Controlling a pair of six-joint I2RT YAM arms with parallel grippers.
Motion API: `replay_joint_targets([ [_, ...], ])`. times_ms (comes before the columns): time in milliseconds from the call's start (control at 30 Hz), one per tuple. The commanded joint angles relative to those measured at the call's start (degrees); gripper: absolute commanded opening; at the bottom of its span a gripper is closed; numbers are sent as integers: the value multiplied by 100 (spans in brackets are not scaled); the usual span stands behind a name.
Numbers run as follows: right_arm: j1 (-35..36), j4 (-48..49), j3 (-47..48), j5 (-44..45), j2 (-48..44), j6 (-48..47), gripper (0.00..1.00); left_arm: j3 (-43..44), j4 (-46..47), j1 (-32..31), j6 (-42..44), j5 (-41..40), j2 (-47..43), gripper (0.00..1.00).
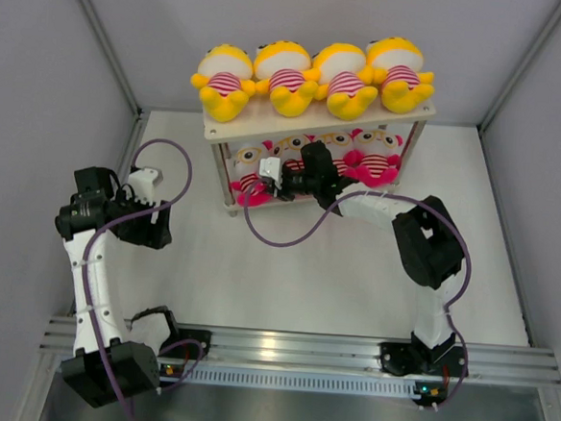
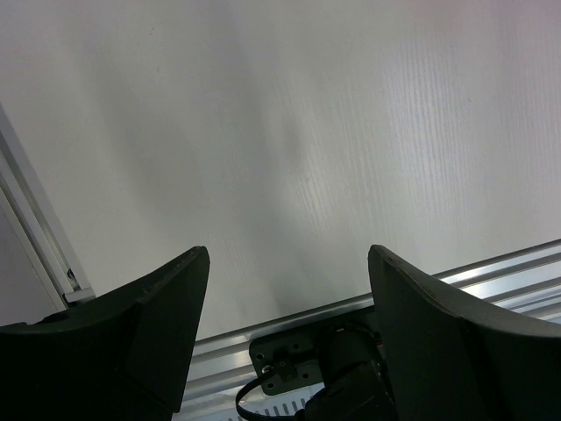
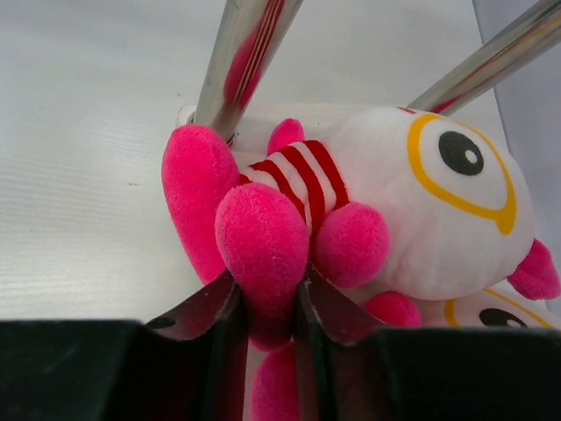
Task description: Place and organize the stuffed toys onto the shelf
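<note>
Left gripper (image 2: 287,263) hangs over the table (image 1: 352,283), jaws spread, nothing between them. We see the right gripper (image 3: 267,294) at the shelf (image 1: 267,128) lower tier, pinched on a leg of a pink doll (image 3: 421,210) lying there. Farther back, four yellow dolls (image 1: 314,78) sit abreast on top.

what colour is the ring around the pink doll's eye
Orange-yellow ring around the pink doll's black eye; clearest in the right wrist view.

White table (image 1: 353,273), grey walls (image 1: 31,58), aluminium rail (image 1: 290,346) near edge.
</note>
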Motion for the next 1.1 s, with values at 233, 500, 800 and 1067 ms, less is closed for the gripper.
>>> replay_joint_targets([
  [233,-46,329,15,133,-473,278,61,-4,24,-18,-37,103,-37,79],
  [500,164,496,-460,546,-1204,365,64,5,24,-10,16,103,-63,79],
  [800,314,689,-584,643,-1064,822,62,-75,24,-18,87,51,-151,79],
  [1067,323,1207,-390,968,-668,1656,12,-180,24,-18,87,68,-178,79],
])
